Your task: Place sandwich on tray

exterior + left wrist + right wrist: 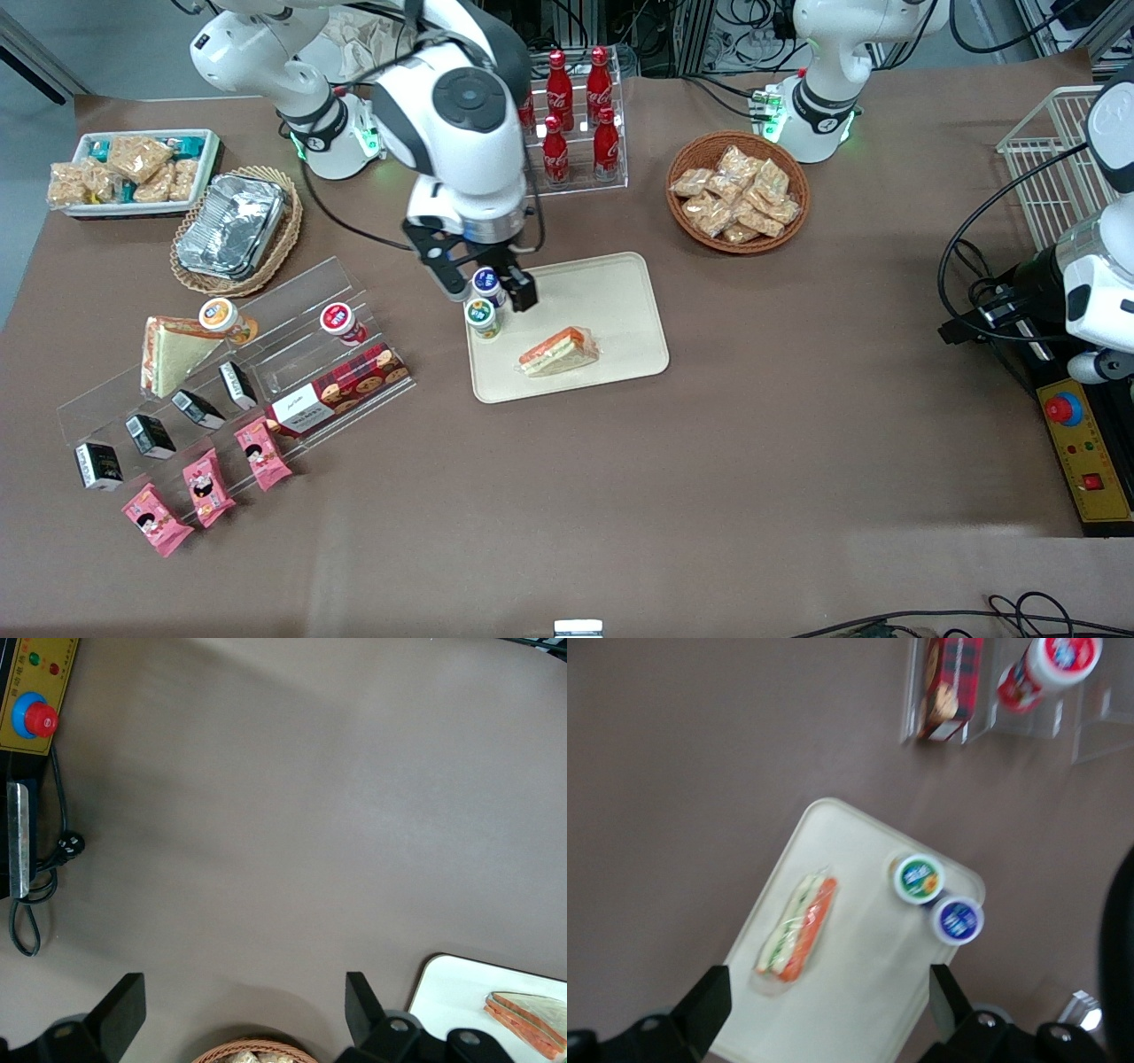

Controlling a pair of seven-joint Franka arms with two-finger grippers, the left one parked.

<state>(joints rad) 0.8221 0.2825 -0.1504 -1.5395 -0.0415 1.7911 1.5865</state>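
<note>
The small wrapped sandwich (558,351) with orange and green layers lies flat on the cream tray (620,292), near the tray's edge closest to the front camera. The wrist view shows the sandwich (797,927) resting free on the tray (859,1010). My right gripper (490,293) hangs above the tray's corner nearest the working arm, over two small lidded cups, farther from the camera than the sandwich. My gripper (828,1005) is open, with nothing between its fingers (709,1001). The left wrist view catches the sandwich (530,1020) on the tray's corner (447,988).
Two lidded cups (483,316) stand on the tray's corner under my gripper. A clear tiered stand (239,372) with a larger sandwich (173,353), cups, a biscuit box and packets lies toward the working arm's end. A snack basket (737,190) and cola bottles (576,106) sit farther back.
</note>
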